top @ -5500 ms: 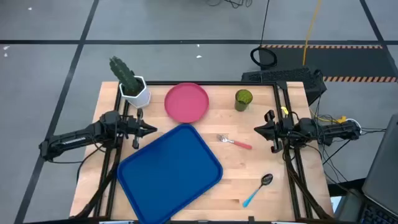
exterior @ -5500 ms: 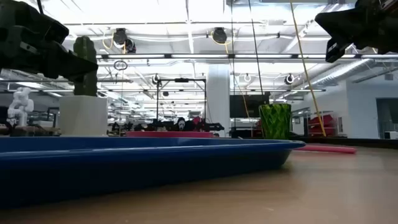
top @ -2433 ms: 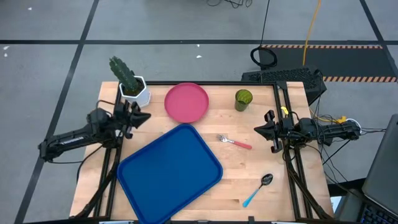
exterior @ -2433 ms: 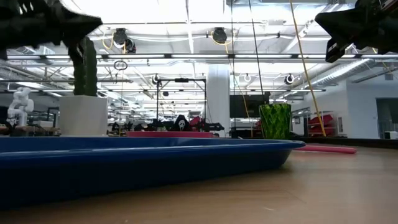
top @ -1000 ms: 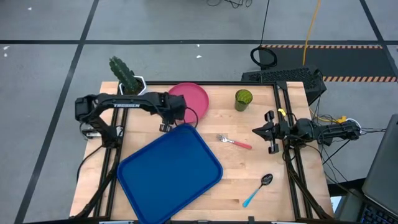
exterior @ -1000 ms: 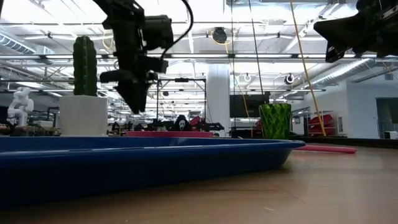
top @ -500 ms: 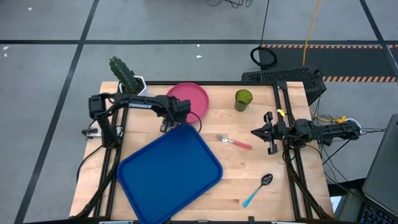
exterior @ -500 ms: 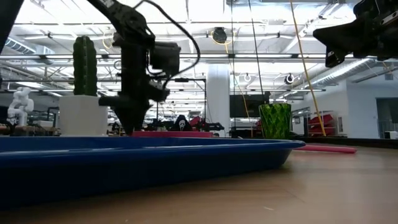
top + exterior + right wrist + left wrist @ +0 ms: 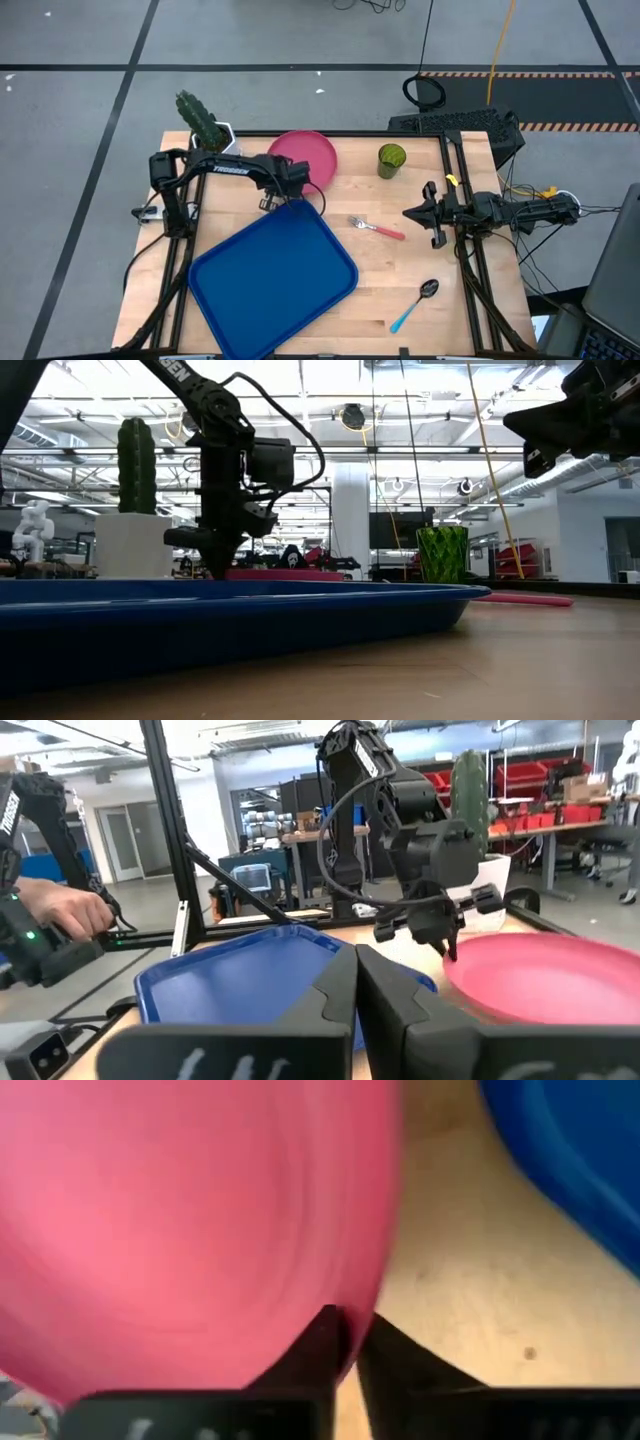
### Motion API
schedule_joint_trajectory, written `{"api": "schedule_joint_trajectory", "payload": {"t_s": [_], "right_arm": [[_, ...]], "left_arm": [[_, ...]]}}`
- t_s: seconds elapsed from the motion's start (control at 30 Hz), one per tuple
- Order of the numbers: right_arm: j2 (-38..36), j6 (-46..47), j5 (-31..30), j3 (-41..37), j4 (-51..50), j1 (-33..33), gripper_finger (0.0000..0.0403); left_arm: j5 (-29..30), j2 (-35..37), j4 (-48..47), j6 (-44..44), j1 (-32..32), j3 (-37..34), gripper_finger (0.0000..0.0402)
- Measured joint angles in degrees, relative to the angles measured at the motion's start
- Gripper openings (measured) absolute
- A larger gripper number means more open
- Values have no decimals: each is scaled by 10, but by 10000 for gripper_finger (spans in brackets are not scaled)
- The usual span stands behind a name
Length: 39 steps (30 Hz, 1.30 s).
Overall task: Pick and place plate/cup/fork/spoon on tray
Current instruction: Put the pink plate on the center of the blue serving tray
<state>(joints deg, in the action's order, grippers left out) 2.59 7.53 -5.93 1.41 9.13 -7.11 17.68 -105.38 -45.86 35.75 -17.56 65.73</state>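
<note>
The pink-red plate [image 9: 310, 152] lies on the table at the far middle. My left gripper [image 9: 282, 188] points down at its near-left rim and is shut on it. In the left wrist view the plate [image 9: 190, 1220] fills the left of the picture. The blue tray [image 9: 272, 278] lies just near of the plate. The green cup [image 9: 391, 158] stands to the plate's right. The fork [image 9: 377, 229] and the blue-handled spoon [image 9: 415, 305] lie right of the tray. My right gripper [image 9: 415, 212] hovers shut at the right, level, holding nothing. My left gripper pinches the plate's rim [image 9: 372, 1292] on its near-left side, one finger [image 9: 325, 1335] over the plate's inner face, the other outside it. The fingers come steeply from above and stand across the rim. The plate looks still down on the table.
A white pot with a cactus [image 9: 205, 125] stands at the far left corner, close behind my left arm. Bare wood lies between tray, fork and spoon. In the right wrist view a person's hand [image 9: 55, 910] shows beyond the table's left side.
My left gripper has sunk onto the plate's near-left rim, shifting slightly toward the table's right, and its fingers have shut on the rim. The plate, tray and other things stay where they were.
</note>
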Motion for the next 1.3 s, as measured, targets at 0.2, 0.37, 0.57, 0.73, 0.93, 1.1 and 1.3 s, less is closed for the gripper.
{"api": "schedule_joint_trajectory", "payload": {"t_s": [0.2, 0.37, 0.57, 0.73, 0.93, 1.1, 1.3], "right_arm": [[0, 40, 0, 0, -9, 0, 0], [0, 58, 2, 0, -10, 0, 0], [0, 68, 2, 0, -19, 0, 0], [0, 68, 2, 0, -31, 0, 0], [0, 104, 2, 0, -34, 0, 0], [0, 113, 2, 0, -34, 0, 0], [0, 109, 1, 0, -34, 0, 0]], "left_arm": [[11, 3, -8, -29, 4, 1, 9], [16, 6, -12, -35, 16, 0, 8], [18, 33, -40, -65, 48, 18, 6], [-5, 63, -122, -136, 85, 72, 6], [-61, 69, -218, -247, 161, 110, 6], [-77, 62, -248, -334, 253, 116, 6], [-105, 63, -248, -501, 349, 117, 6]]}}
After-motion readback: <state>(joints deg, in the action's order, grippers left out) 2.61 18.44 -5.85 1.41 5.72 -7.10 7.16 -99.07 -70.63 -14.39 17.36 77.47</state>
